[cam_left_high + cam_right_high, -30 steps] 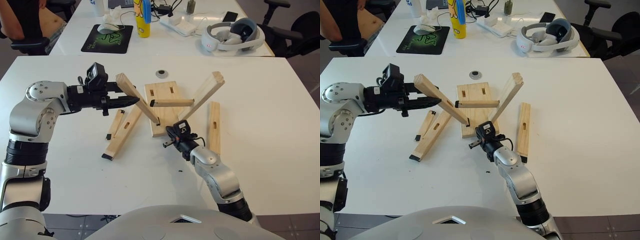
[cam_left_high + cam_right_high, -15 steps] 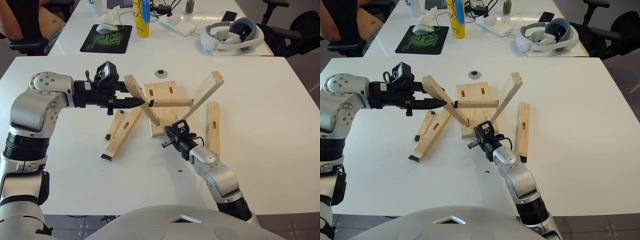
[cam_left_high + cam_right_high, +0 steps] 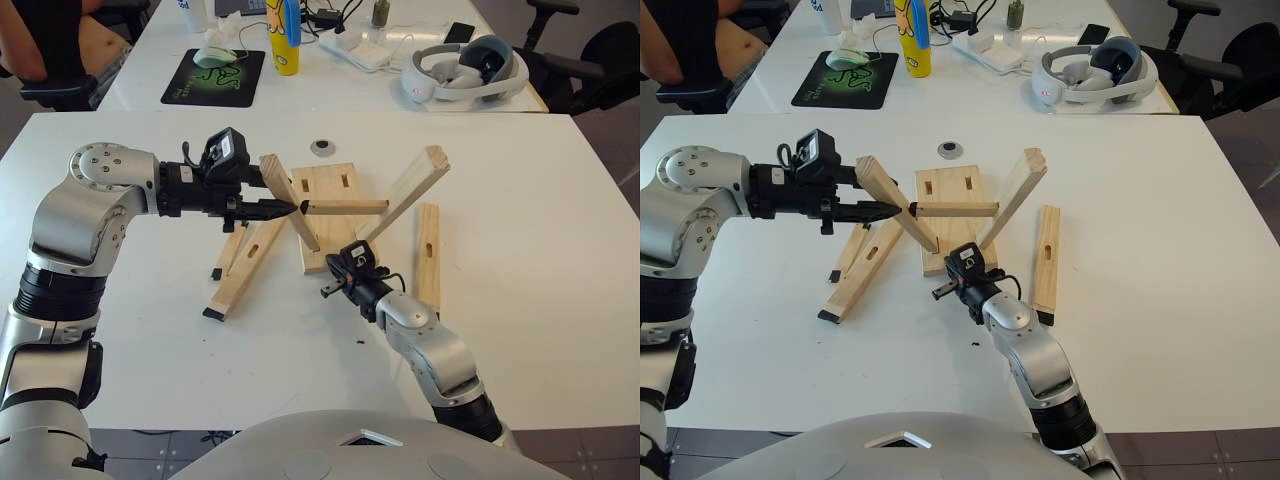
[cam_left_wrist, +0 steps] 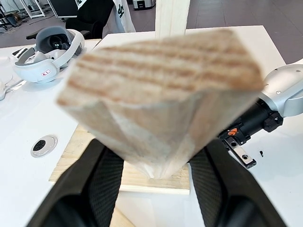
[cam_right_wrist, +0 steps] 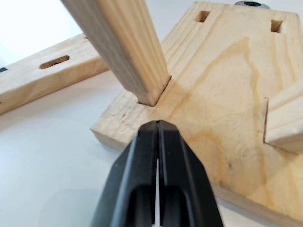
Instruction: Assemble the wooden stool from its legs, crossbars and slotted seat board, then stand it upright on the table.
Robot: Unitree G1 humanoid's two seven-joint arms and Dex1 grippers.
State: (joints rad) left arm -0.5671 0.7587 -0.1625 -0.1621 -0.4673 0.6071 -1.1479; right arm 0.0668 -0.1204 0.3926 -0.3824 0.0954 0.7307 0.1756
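The left wrist view looks along the left leg (image 4: 161, 94): its blurred end grain sits between the two black fingers (image 4: 102, 179), which press on either side of it. Beyond it is the right gripper (image 4: 246, 130).

The right wrist view shows the right gripper (image 5: 157, 125) with its fingers pressed flat together on nothing. Their tips are just beside the near edge of the seat board (image 5: 222, 104), close to the slot where the left leg's foot is seated.

From the head, the seat board (image 3: 325, 190) lies flat mid-worktop (image 3: 540, 300). The left leg (image 3: 300, 220) and right leg (image 3: 410, 190) slant out of its two near slots, with the crossbar (image 3: 345, 206) level between them. The left gripper (image 3: 288, 207) grips the left leg from the board's 9 o'clock side.

A loose leg (image 3: 245, 270) and a short bar (image 3: 230, 248) lie at the board's 8 o'clock. A second loose leg (image 3: 428, 255) lies at 4 o'clock, and a grommet (image 3: 322, 148) sits at 12.

Since a second ago the left arm has carried the left leg's top towards 3 o'clock, so the leg stands steeper and now meets the crossbar's end. The right arm has kept its place.

The two far slots are open holes.
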